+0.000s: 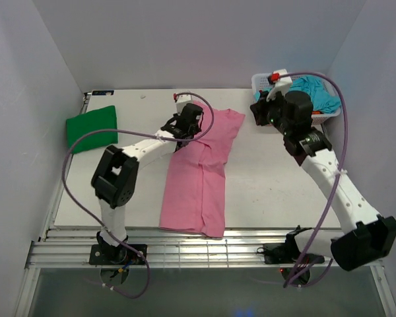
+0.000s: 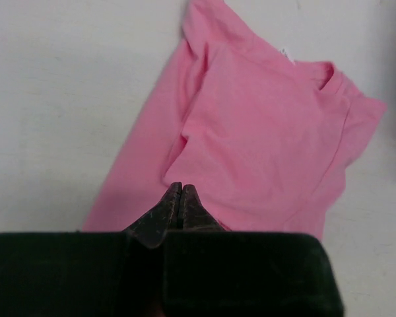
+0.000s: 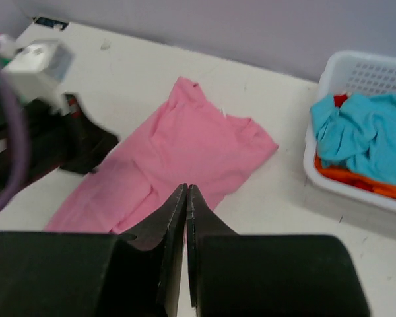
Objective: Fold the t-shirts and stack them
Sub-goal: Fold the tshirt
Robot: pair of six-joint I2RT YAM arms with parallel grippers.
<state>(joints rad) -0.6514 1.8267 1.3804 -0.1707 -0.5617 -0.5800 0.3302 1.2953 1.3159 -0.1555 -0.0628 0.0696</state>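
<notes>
White table [image 1: 270, 191] boxed in by pale grey walls [image 1: 204, 39]. Far left: folded green t-shirt [image 1: 91, 127]. Centre: pink t-shirt [image 1: 198, 178] lying flat (halved lengthwise, collar away), left gripper [image 2: 180, 197] above its far left edge, fingertips pressed together. Right: right gripper [image 3: 186, 197] likewise closed tight, near white basket [image 3: 376, 72] holding turquoise t-shirt [image 3: 363, 132] over orange t-shirt [image 3: 356, 179].

Top view: high above near edge of table [image 1: 270, 191], facing down, pink shirt [image 1: 199, 178] mid-frame. Left wrist: close over it, facing down. Right wrist: farther, oblique, basket [image 3: 383, 76] right of it. All three share it.
</notes>
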